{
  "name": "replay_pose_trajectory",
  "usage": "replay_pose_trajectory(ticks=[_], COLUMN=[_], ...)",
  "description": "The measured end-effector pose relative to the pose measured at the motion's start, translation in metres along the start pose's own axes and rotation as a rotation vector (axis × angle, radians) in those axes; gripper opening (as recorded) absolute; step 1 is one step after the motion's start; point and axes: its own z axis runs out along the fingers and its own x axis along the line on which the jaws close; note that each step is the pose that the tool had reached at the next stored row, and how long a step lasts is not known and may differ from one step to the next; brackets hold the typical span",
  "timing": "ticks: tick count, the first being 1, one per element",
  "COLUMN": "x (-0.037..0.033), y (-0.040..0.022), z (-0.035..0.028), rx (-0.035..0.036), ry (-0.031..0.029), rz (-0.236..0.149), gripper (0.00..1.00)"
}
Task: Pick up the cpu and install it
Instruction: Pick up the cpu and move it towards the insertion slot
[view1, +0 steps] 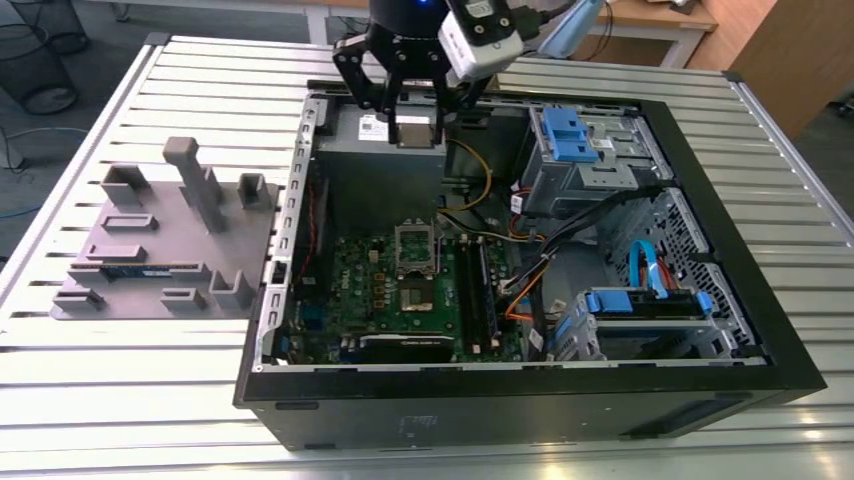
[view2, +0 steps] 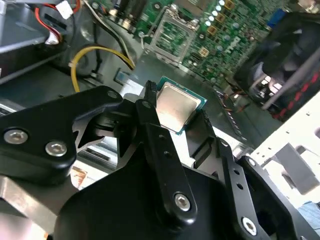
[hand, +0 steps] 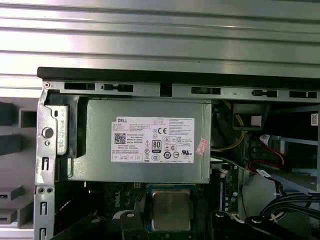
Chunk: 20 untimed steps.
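The cpu (view2: 175, 106), a small silver-topped square chip with a dark green rim, is clamped between my gripper's (view2: 178, 108) black fingers (view2: 150, 100). The first wrist view shows the cpu (hand: 171, 209) just past the edge of the grey power supply (hand: 150, 142). In the exterior view my gripper (view1: 415, 118) hangs above the power supply at the far end of the open computer case, shut on the cpu (view1: 416, 130). The open metal socket frame (view1: 416, 245) lies on the green motherboard (view1: 360, 290), nearer the camera than the gripper; the second wrist view shows the socket frame (view2: 175, 32) beyond the chip.
A grey tray (view1: 160, 240) with upright posts and a dark memory stick (view1: 134, 270) sits on the exterior view's left of the case. Yellow and black cables (view1: 481, 195), blue drive brackets (view1: 567, 135) and the case walls (view1: 747, 290) crowd the exterior view's right side.
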Motion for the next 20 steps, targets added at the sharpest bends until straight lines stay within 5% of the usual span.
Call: replay_pose_trajectory(ticks=[5, 13, 20], x=[-0.0127, -0.0130, -0.0127], y=[-0.0001, -0.0006, -0.0125], z=[0.0005, 0.0006, 0.0010], rx=[0.0001, 0.0000, 0.0000], ry=[0.0001, 0.0000, 0.0000], rz=[0.000, 0.000, 0.000], gripper=[0.47, 0.47, 0.47])
